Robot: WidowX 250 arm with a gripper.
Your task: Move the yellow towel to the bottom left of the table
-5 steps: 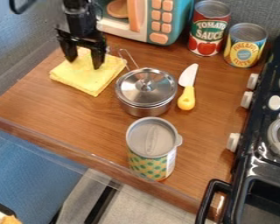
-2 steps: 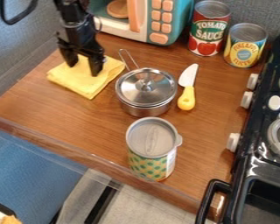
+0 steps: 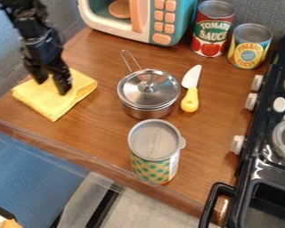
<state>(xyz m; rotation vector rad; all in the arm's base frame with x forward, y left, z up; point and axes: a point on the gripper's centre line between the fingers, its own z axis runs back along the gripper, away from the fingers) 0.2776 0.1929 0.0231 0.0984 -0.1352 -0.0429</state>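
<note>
End effector: its two fingers stand apart, tips down on the cloth; you can see them spread, but how firmly they press is something you cannot tell, and no fold is seen pinched between them.

Yellow towel: folded flat on the left part of the surface, near its left edge, with one corner pointing at the front edge.

Towel from end effector: beneath the tips, with its greater part spreading toward the lower left, so your goal and most of the cloth lie on the same side of you.

Long axis: roughly lower left to upper right, which suits a slide straight along it.

Next move: you likely want to press and drag down-left, easing toward the front once the left corner nears the side edge (friction seems to be your only hold here).

Clearance: the lidded pot sits to the right, well apart from the cloth, and the green-dotted can stands farther toward the front; neither should trouble you.

Risk: lift too soon and the tips may skate over the cloth; go too far and a corner could droop off the surface.

Progress: by my reckoning, you are mostly there.
</note>
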